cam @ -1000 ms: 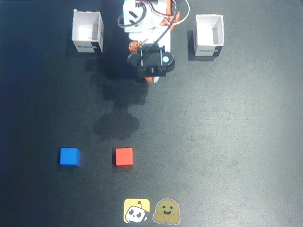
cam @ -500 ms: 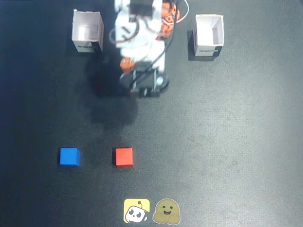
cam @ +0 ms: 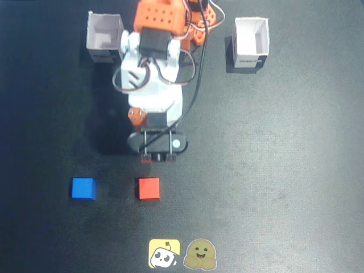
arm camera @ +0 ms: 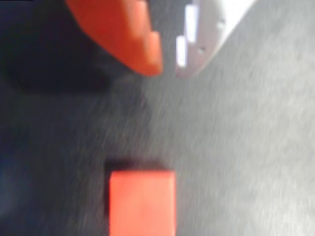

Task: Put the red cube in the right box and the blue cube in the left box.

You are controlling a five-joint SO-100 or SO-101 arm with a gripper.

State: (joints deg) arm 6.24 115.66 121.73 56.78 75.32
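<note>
The red cube (cam: 149, 189) lies on the dark table just in front of my gripper (cam: 156, 157) in the fixed view. In the wrist view the red cube (arm camera: 141, 202) sits at the bottom edge, below the gripper (arm camera: 168, 70). The orange finger (arm camera: 123, 34) and the white finger (arm camera: 202, 39) stand almost together with nothing between them. The blue cube (cam: 83, 189) lies to the left of the red one, apart from it. It is out of the wrist view.
Two open white boxes stand at the back of the table, one at the left (cam: 104, 35) beside the arm's base and one at the right (cam: 251, 41). Two stickers (cam: 164, 253) (cam: 200, 254) lie at the front edge.
</note>
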